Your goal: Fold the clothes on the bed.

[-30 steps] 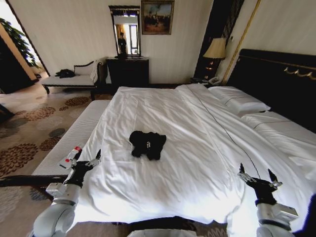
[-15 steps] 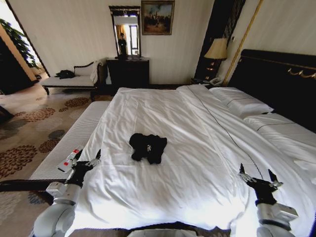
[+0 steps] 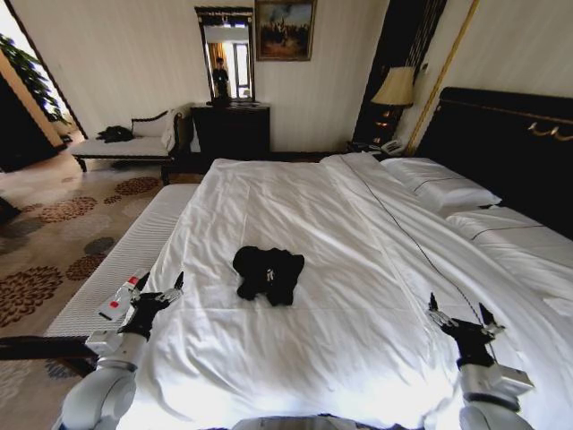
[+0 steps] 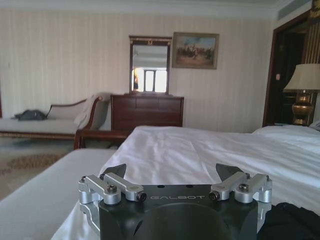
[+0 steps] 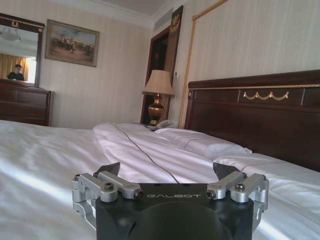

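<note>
meanwhile crumpled black t-shirt (image 3: 268, 273) lies on bed (image 3: 358, 233)

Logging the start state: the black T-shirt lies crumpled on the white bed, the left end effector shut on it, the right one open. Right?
Not quite. In the head view the left end effector is open and apart from the black T-shirt, near the bed's edge. The right end effector is open too.

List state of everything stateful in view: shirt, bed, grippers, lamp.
T-shirt: crumpled in a heap mid-bed, unfolded, not held.
Bed: made, white duvet spread, lightly wrinkled.
Left gripper: open, empty, at the bed's left edge, apart from the T-shirt.
Right gripper: open, empty, over the duvet at the near right.
Lamp: upright by the headboard; on or off, cannot tell.
</note>
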### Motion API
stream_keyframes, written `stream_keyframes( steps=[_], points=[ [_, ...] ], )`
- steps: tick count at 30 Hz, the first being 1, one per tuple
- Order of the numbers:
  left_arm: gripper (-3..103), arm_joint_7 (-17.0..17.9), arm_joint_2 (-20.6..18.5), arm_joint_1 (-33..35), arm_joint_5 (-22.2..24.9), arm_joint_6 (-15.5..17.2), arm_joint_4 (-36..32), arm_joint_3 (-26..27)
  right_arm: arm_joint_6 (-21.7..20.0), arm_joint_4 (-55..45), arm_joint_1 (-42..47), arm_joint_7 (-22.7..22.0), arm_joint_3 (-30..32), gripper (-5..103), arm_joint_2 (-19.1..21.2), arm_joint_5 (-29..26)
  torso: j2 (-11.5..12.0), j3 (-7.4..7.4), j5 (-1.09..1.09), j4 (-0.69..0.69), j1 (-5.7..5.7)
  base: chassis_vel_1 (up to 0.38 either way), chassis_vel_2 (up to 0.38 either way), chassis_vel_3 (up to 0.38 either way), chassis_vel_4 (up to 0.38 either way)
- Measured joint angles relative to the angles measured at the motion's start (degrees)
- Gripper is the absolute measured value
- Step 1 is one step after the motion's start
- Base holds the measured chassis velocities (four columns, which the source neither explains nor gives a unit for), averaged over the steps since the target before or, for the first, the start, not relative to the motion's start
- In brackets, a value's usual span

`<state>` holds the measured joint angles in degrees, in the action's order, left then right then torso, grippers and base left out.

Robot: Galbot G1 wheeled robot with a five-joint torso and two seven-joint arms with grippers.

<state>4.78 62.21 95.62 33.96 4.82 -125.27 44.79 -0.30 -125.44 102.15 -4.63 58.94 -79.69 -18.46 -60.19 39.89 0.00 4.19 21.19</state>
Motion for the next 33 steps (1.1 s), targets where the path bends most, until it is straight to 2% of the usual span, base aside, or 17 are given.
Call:
stream_keyframes(
  steps=[1, 3, 5, 7, 9, 11, 13, 16, 17, 18, 19, 20, 22, 25, 29, 32, 33],
  points=[
    [100, 1.28, -1.21, -2.45, 2.26, 1.98, 1.09, -0.75, -0.66, -0.28, -0.3, -0.22, -0.18, 100, 0.5, -0.07, -0.01, 0.0, 0.0, 0.0, -0.01, 0.0, 0.0, 0.0, 0.0],
    [100, 2.24, -2.61, -4.94, 4.71, 3.59, 2.5, -1.51, -1.19, -0.52, -0.41, -0.46, -0.51, 100, 0.65, -0.07, -0.01, 0.0, -0.01, 0.02, -0.01, 0.0, 0.0, 0.0, 0.0],
    [100, 2.57, -4.05, -6.64, 6.15, 4.53, 3.83, -1.91, -1.67, -0.61, -0.56, -0.82, -1.22, 100, 0.75, 0.06, 0.0, 0.0, -0.03, 0.04, 0.0, 0.0, 0.0, 0.0, 0.0],
    [100, 2.49, -7.29, -8.45, 8.57, 5.2, 5.96, -2.68, -2.51, -0.38, -1.24, -1.82, -2.9, 100, 1.33, 0.87, 0.0, 0.01, 0.0, -0.02, 0.01, 0.0, 0.0, 0.0, 0.0],
    [100, 2.45, -8.42, -9.19, 9.43, 5.38, 6.71, -3.24, -2.61, -0.27, -1.25, -1.96, -3.1, 100, 1.44, 1.15, 0.0, 0.01, 0.0, -0.02, 0.01, 0.0, 0.0, 0.0, 0.0],
    [100, 2.07, -13.48, -14.19, 12.13, 5.98, 10.98, -7.31, -2.74, 0.15, -1.12, -2.35, -3.39, 100, 2.06, 2.11, 0.0, 0.01, -0.01, 0.0, 0.01, 0.0, 0.0, 0.0, 0.0],
    [100, 1.99, -14.7, -16.05, 12.77, 6.05, 12.44, -8.89, -2.78, 0.2, -1.06, -2.45, -3.36, 100, 2.19, 2.16, 0.0, 0.0, 0.0, 0.03, 0.0, 0.0, 0.0, 0.0, 0.0],
    [100, 1.94, -17.67, -26.93, 16.22, 6.87, 19.64, -16.58, -3.11, 0.39, -1.14, -2.65, -3.12, 100, 2.42, 2.17, 0.0, 0.01, -0.01, 0.01, 0.0, 0.0, 0.0, 0.0, 0.0],
    [100, 1.84, -18.0, -32.02, 18.03, 7.42, 22.98, -20.29, -3.32, 0.47, -1.21, -2.75, -3.06, 100, 2.41, 2.17, 0.0, 0.01, 0.02, 0.04, 0.0, 0.0, 0.0, 0.0, 0.0],
    [100, 1.84, -18.0, -32.02, 18.03, 7.42, 22.98, -20.29, -3.32, 0.47, -1.21, -2.75, -3.06, 100, 2.41, 2.17, 0.0, 0.01, 0.02, 0.04, 0.0, 0.0, 0.0, 0.0, 0.0],
    [100, 1.74, -17.98, -36.01, 19.36, 7.97, 25.94, -23.47, -3.46, 0.5, -1.22, -2.85, -2.97, 100, 2.36, 2.16, 0.0, 0.02, -0.01, 0.02, 0.01, 0.0, 0.0, 0.0, 0.0],
    [100, 0.99, -16.19, -46.39, 21.28, 8.78, 33.66, -32.84, -3.79, 0.47, -1.09, -2.94, -2.7, 100, 2.22, 2.14, 0.01, 0.02, -0.01, 0.01, 0.01, 0.0, 0.0, 0.0, 0.0],
    [100, 0.84, -15.75, -47.94, 21.6, 8.92, 34.78, -34.35, -3.84, 0.46, -1.08, -2.95, -2.64, 100, 2.22, 2.12, 0.01, 0.02, -0.01, 0.02, 0.02, 0.0, 0.0, 0.0, 0.0],
    [102, -0.48, -12.92, -55.18, 21.81, 9.39, 40.33, -42.05, -4.21, 0.63, -1.25, -3.02, -2.21, 100, 2.38, 1.9, 0.01, 0.01, -0.01, 0.01, 0.01, 0.0, 0.0, 0.0, 0.0],
    [97, -1.8, -11.36, -60.04, 20.98, 9.66, 43.93, -46.72, -4.56, 0.87, -1.58, -3.12, -2.17, 100, 2.57, 1.75, 0.01, 0.01, 0.01, 0.02, 0.01, 0.0, 0.0, 0.0, 0.0],
    [90, -2.45, -10.86, -64.11, 20.38, 10.57, 47.34, -51.11, -4.7, 1.21, -1.93, -3.14, -2.46, 100, 2.53, 1.77, 0.01, 0.01, 0.02, 0.01, 0.01, 0.0, 0.0, 0.0, 0.0],
    [90, -2.45, -10.86, -64.11, 20.38, 10.57, 47.34, -51.11, -4.7, 1.21, -1.93, -3.14, -2.46, 100, 2.53, 1.77, 0.01, 0.01, 0.02, 0.01, 0.01, 0.0, 0.0, 0.0, 0.0]
  ],
)
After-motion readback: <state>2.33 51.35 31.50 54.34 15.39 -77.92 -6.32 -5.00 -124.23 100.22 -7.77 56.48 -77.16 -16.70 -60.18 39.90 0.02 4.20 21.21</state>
